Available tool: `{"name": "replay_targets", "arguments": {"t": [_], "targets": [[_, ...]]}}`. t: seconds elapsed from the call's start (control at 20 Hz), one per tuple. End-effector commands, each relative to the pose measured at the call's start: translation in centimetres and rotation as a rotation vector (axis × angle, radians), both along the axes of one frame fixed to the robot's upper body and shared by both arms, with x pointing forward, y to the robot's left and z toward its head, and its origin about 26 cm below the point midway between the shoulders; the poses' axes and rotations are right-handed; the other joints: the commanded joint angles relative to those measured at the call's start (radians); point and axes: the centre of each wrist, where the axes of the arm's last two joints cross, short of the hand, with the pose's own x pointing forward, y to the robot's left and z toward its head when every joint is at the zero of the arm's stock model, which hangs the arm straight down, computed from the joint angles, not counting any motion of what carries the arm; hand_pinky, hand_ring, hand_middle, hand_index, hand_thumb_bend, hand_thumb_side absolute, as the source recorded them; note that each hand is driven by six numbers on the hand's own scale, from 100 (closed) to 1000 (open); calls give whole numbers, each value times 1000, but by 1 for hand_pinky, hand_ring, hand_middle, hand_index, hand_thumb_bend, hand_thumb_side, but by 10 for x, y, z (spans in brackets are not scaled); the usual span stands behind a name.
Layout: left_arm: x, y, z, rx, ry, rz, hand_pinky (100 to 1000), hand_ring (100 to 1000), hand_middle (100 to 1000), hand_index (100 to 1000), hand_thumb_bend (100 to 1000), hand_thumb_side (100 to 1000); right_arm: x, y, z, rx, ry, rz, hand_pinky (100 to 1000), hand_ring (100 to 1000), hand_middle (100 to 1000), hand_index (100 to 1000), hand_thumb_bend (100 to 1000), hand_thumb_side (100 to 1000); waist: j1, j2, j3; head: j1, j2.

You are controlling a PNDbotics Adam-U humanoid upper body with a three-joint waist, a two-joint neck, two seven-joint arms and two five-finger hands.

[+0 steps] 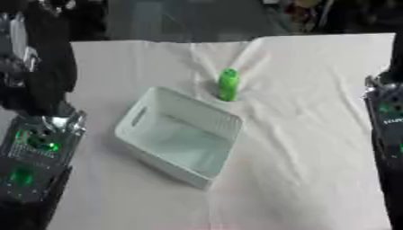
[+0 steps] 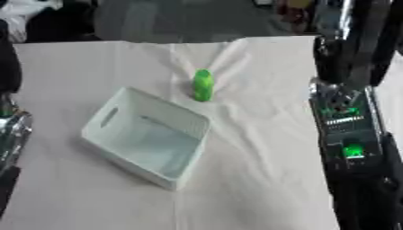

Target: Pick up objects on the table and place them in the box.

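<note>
Nearest to us, our two arms show as forearms with green lights, the left one at the left edge and the right one at the right edge. The hands themselves appear dark at the far ends of the forearms, but we cannot tell if their fingers are spread or curled. Further in, the pale box sits at an angle on the white cloth that covers the tabletop, and it looks empty. Just behind its far corner a green bottle stands upright, very near the box wall, beside a fold in the cloth. We think the risk is there: the bottle is tall and narrow, so a reaching hand may knock it over, or push the box and drag the wrinkled cloth.
</note>
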Motion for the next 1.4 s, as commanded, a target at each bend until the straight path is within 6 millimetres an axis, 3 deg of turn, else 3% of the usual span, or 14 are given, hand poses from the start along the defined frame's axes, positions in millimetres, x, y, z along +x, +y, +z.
{"name": "replay_targets", "arguments": {"t": [0.05, 0.5, 0.75, 0.95, 1.4], "targets": [[-3, 2, 7, 1, -24, -3, 490, 670, 802, 782, 308, 1000, 16, 3, 4, -48, 49, -3, 439, 585, 600, 747, 217, 1000, -1, -22, 4, -15, 8], [-3, 1, 5, 0, -16, -6, 504, 672, 805, 784, 311, 1000, 59, 26, -1, -191, 159, -13, 449, 591, 604, 759, 251, 1000, -1, -22, 8, -26, 11], [-3, 0, 5, -3, -15, -9, 509, 672, 805, 785, 310, 1000, 80, 36, -7, -269, 193, -37, 450, 590, 605, 761, 268, 1000, -2, -23, 13, -34, -1], [-3, 0, 5, -6, -16, -11, 516, 673, 805, 785, 309, 1000, 93, 39, -13, -316, 222, -65, 444, 579, 600, 761, 293, 1000, -2, -23, 15, -41, -18], [-3, -1, 5, -11, -19, -13, 518, 673, 805, 785, 308, 1000, 119, 36, -28, -421, 300, -177, 465, 599, 616, 769, 386, 1000, -3, -25, 20, -43, -23]]}}
